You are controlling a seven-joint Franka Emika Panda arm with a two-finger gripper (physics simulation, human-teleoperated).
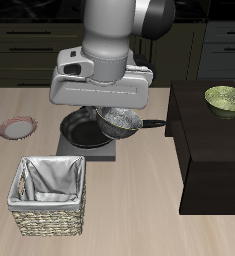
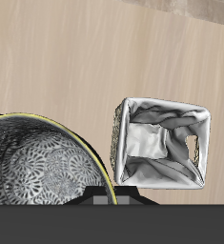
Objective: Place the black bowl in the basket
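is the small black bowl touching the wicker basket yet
Apart. In the wrist view, bare wood table separates the small black bowl with grey patterned inside from the square woven cloth-lined basket; the exterior view agrees.

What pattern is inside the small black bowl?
Grey-and-white round floral pattern inside the small black bowl, under a dark rim; clearest in the wrist view.

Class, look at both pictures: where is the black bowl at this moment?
In the exterior view the black bowl hangs under the gripper, above the frying pan and farther back than the basket. The wrist view shows it close to the camera, beside the basket.
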